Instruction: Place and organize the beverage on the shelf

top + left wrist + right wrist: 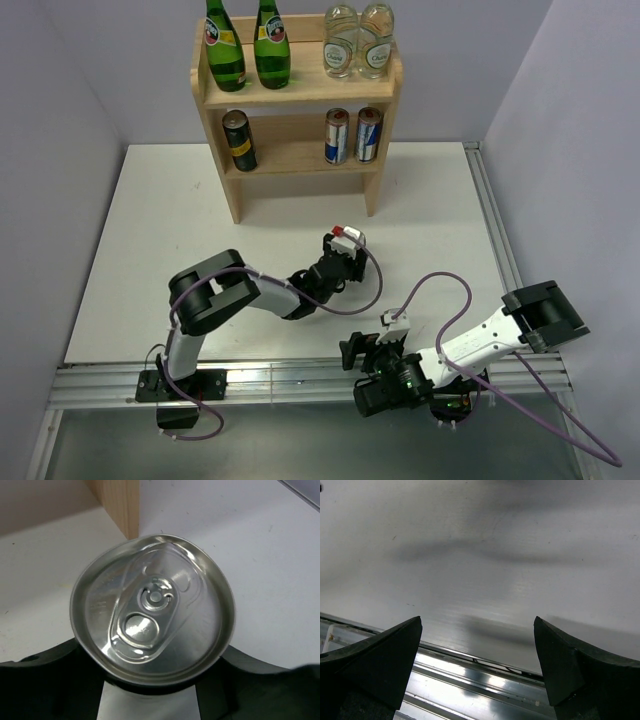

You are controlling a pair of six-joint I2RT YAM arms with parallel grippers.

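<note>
The wooden shelf stands at the back of the table. On its top board are two green bottles. On its lower board are a dark can with a yellow band at the left and two blue-and-silver cans at the right. My left gripper is just in front of the shelf's right leg. In the left wrist view it is shut on an upright can with a silver lid; the can's side is hidden. My right gripper is open and empty over the table's front edge.
Two clear glass bottles stand on the right of the top board. The shelf's side panel is close behind the held can. A metal rail runs along the table's front edge. Grey walls close in both sides.
</note>
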